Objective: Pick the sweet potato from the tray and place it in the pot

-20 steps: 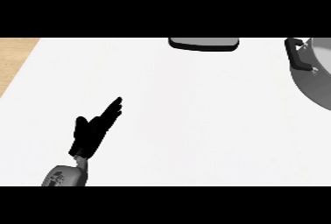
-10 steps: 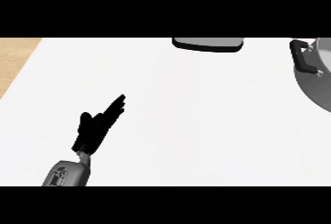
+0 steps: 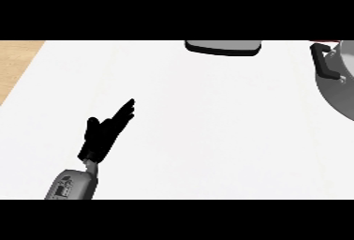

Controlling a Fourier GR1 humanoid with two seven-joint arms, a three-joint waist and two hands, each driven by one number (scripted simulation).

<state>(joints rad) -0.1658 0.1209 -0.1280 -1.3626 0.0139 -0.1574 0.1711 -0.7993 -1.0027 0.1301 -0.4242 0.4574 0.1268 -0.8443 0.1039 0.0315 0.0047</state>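
Note:
My left hand (image 3: 102, 136) rests open over the white counter at the lower left, its straight fingers pointing up and to the right, holding nothing. The grey pot (image 3: 336, 79) is cut off by the right edge, with its black handle (image 3: 323, 61) facing left. A dark tray (image 3: 223, 46) shows only as a strip at the top edge, right of centre. No sweet potato is visible anywhere in the head view. My right hand does not show.
The white counter (image 3: 207, 126) fills most of the view. A strip of wooden surface (image 3: 15, 61) runs along the upper left, beyond the counter's left edge.
The view has shifted slightly, so the tray and pot sit a little further right. My left hand has barely moved.

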